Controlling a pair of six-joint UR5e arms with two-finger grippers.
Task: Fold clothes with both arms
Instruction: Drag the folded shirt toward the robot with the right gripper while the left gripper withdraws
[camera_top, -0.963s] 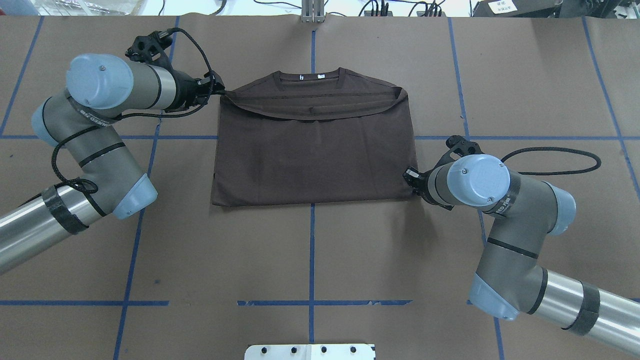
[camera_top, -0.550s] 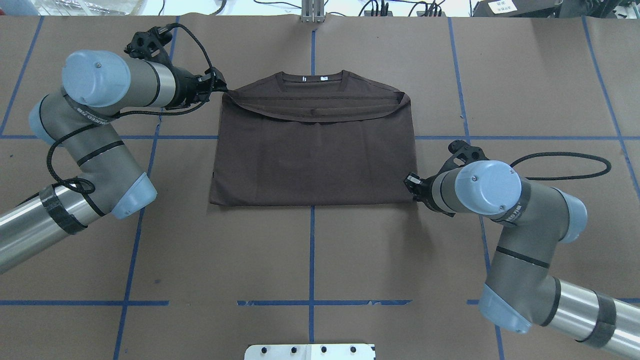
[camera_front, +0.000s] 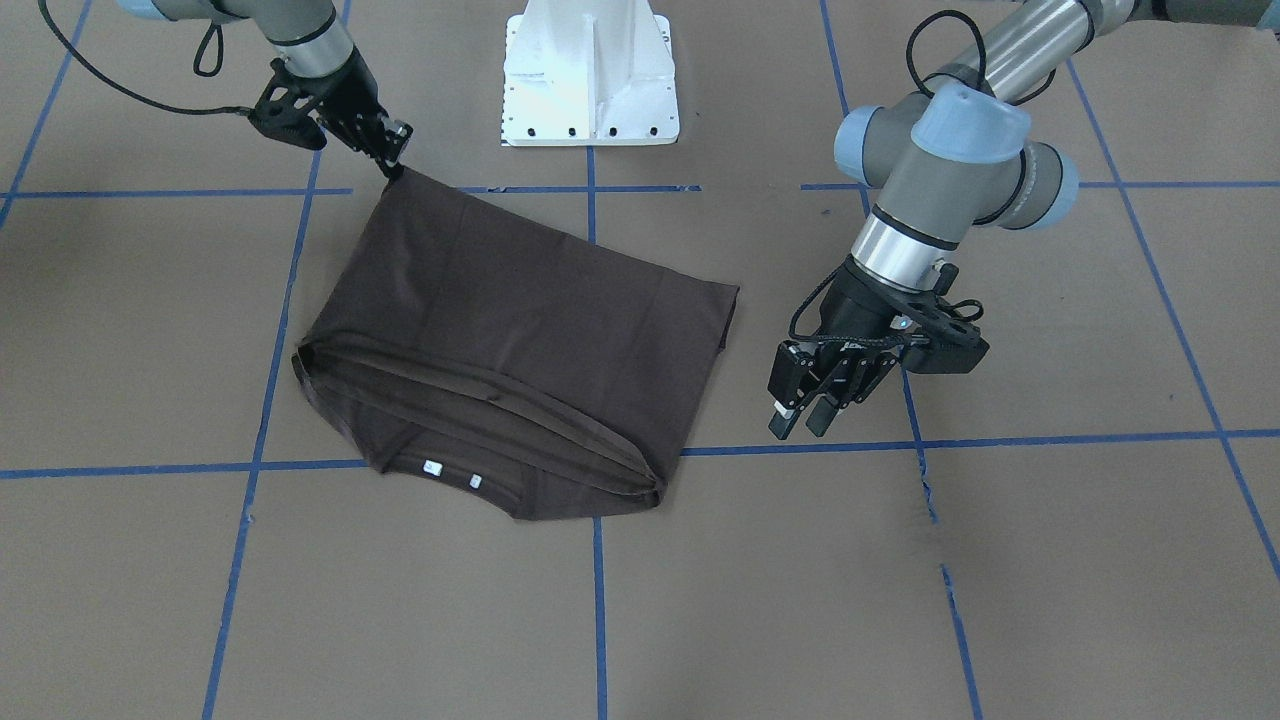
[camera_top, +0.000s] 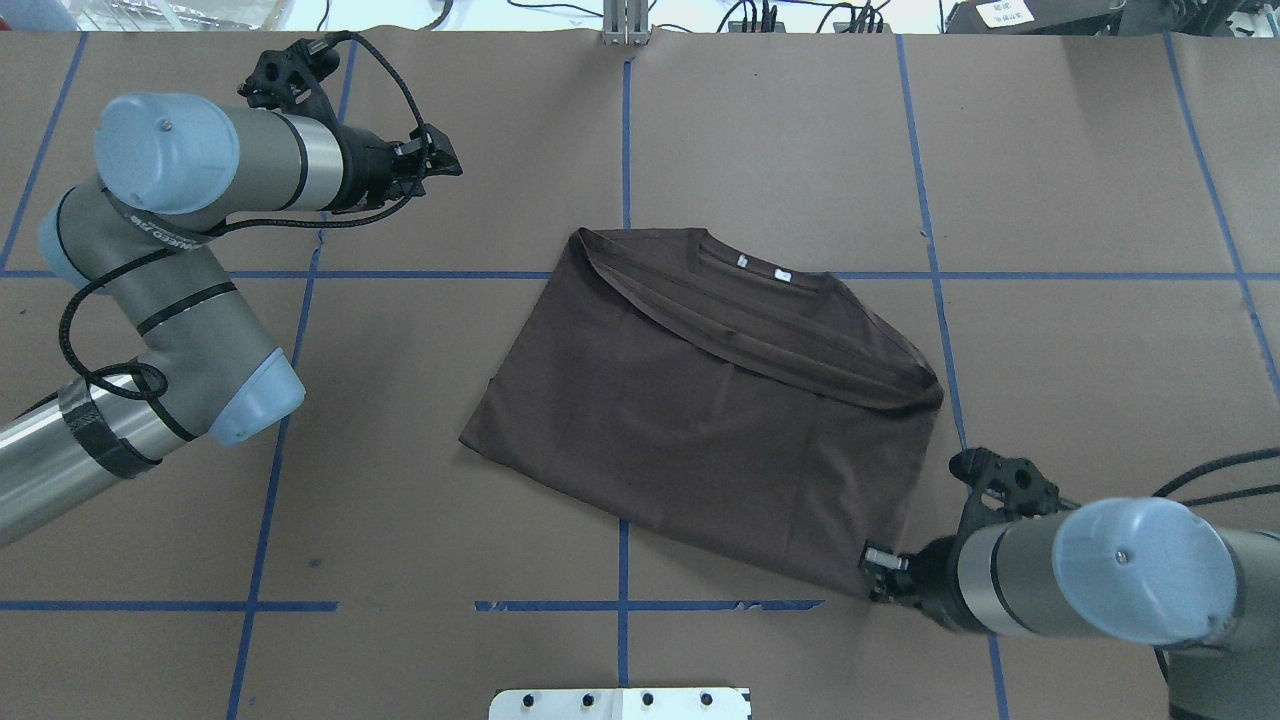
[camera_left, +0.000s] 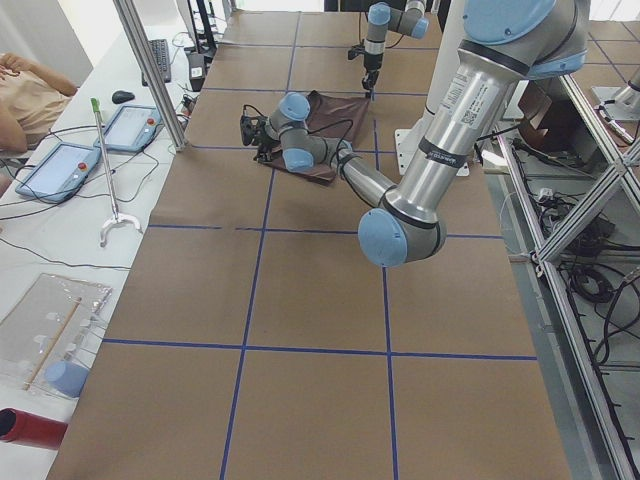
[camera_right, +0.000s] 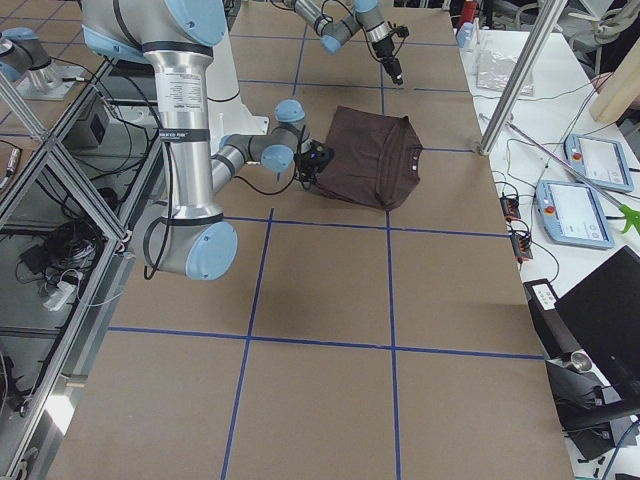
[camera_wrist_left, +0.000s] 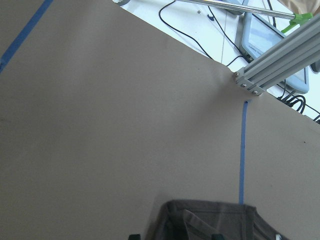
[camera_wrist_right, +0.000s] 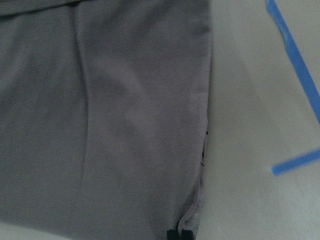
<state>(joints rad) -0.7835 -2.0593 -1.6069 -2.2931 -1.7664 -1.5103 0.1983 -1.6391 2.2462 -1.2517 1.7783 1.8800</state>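
Brown T-shirt corner in right end effector

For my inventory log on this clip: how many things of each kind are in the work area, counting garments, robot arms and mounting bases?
T-shirt: 1
Robot arms: 2, left arm and right arm
White pedestal base: 1
Total: 4

Folded dark-brown T-shirt, flat, askew
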